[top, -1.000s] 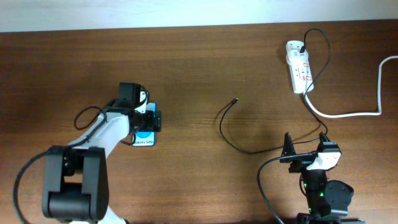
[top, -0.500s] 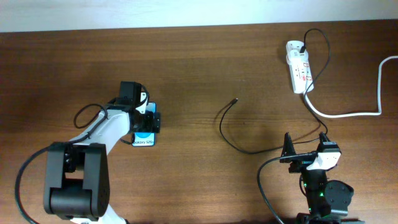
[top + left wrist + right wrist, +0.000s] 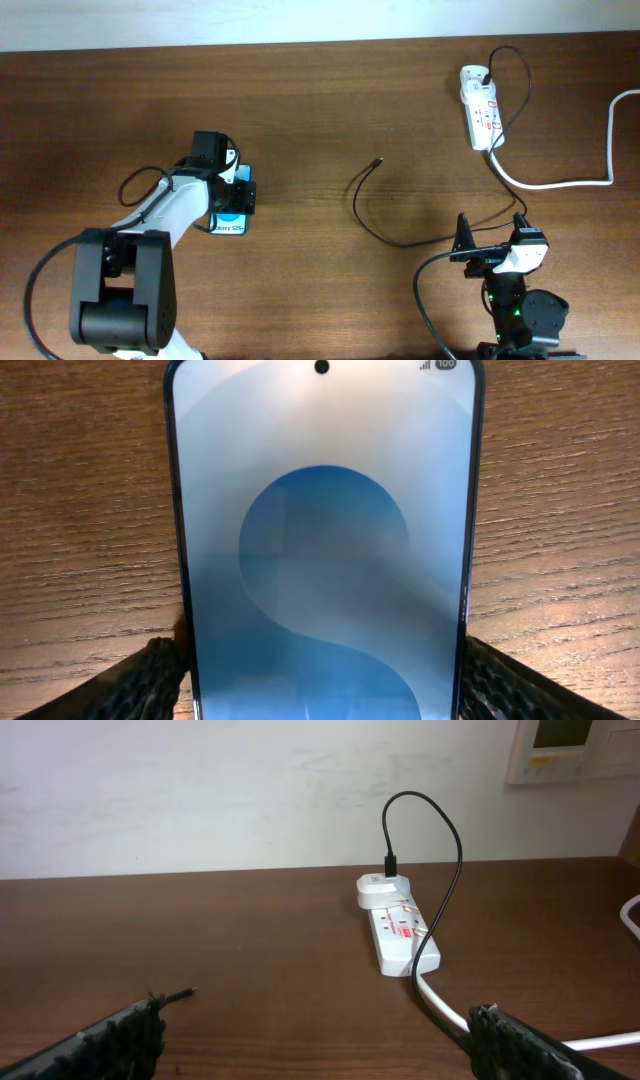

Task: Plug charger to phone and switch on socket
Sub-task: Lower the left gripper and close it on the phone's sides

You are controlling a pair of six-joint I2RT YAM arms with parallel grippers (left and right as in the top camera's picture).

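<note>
Btwn fingers of left end effector: phone, can't tell if pinched; right end effector spread, empty. Prob. stiff, slick, light: grip long edges gently.

You're working in what looks like a robotics lab or test room in an office-type space, not a home. The left arm and right arm stand at a dark wood-grain counter. Behind it runs a plain, slightly scuffed white wall with a beige control panel that has a small display. A white power strip lies on the counter.
</note>
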